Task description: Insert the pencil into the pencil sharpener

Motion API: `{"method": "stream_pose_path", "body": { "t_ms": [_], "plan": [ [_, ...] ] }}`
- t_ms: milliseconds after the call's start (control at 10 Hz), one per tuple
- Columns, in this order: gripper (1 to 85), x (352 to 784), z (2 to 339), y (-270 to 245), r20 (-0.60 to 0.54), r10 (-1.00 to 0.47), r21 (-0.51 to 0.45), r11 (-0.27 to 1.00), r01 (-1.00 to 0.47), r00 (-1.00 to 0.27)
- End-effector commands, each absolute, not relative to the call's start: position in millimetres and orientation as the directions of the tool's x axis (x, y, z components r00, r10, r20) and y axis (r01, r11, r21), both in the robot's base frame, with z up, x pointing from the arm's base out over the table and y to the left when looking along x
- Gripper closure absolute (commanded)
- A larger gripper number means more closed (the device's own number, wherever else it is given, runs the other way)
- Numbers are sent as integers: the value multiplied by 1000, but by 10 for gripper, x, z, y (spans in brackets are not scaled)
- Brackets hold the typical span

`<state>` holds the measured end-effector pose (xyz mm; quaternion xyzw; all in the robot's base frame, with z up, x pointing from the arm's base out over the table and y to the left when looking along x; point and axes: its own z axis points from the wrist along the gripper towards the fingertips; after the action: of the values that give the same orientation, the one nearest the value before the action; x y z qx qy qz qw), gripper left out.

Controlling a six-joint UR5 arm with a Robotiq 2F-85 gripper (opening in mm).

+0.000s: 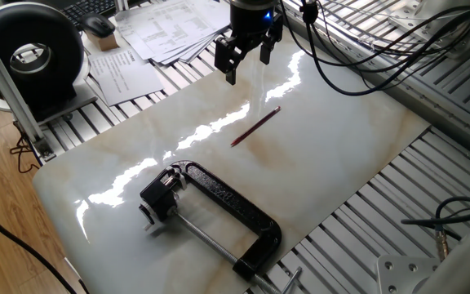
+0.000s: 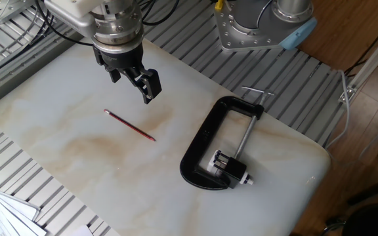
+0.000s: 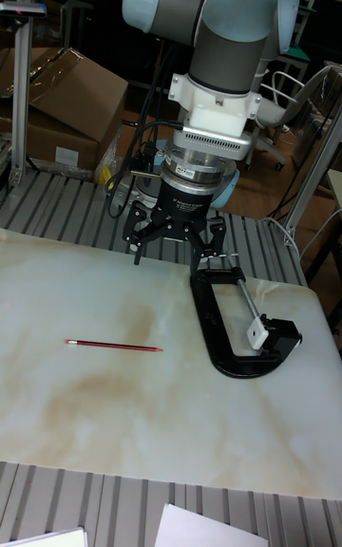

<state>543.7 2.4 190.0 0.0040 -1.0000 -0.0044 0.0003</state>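
So you're right at the start here, nothing's been picked up yet. Your end effector (image 1: pixel 247 65) is hanging above the bench (image 1: pixel 341 147) with its fingers spread and nothing between them, off to one side of the pencil (image 1: pixel 255 126) rather than over it. The pencil is lying flat on the bare bench, well apart from the sharpener (image 1: pixel 160 194), which sits in the mouth of the clamp (image 1: pixel 227 204) at the other end of the slab. The step in hand looks like the approach for the grasp. For the next move I'd say line the fingers up across the pencil's shaft, not along it, then come straight down around its middle and close. It's really thin and flat on a glossy surface, so the fingertips will probably need to get almost to the bench or it'll just roll away. The pencil's tip is the end nearer the clamp, but I can't make out where the sharpener's hole faces, so check that before carrying it over.
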Motion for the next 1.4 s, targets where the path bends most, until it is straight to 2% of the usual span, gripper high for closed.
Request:
{"method": "stream_pose_path", "body": {
  "t_ms": [0, 1300],
  "plan": [
    [843, 5255, 1917, 311, 61, -111, 107, 989, -104, -992],
    [843, 5262, 1917, 332, 48, -141, 125, 983, -135, -989]
  ]
}}
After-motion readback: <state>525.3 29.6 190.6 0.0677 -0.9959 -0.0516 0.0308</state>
